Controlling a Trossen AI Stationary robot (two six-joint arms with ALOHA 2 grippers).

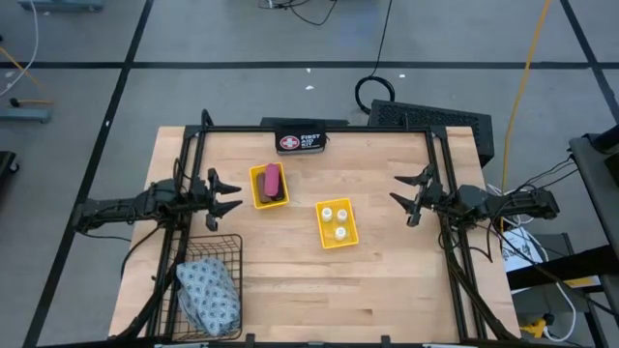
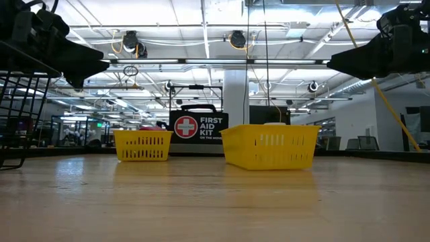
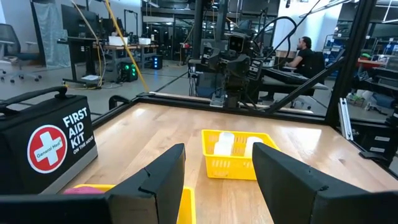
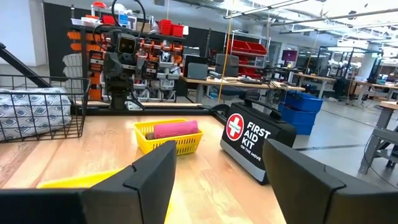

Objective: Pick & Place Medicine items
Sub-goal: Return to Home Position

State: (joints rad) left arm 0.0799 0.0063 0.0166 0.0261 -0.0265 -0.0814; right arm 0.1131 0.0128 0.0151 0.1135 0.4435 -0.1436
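Both arms sit out at the side edges of the table [image 1: 387,280]. The left gripper [image 1: 226,195] and right gripper [image 1: 411,196] each have their jaws apart and hold nothing, so the middle is open board. There are two yellow trays. The left tray [image 1: 253,188] holds one pink bar [image 1: 274,178] with a darker piece [image 1: 276,198] beside it. The right tray [image 1: 321,227] holds three white containers [image 1: 339,230]. One pouch [image 1: 208,295] lies in the wire basket [image 1: 227,246] at the corner by the left arm. The First Aid case [image 1: 301,142] stands at the far edge.
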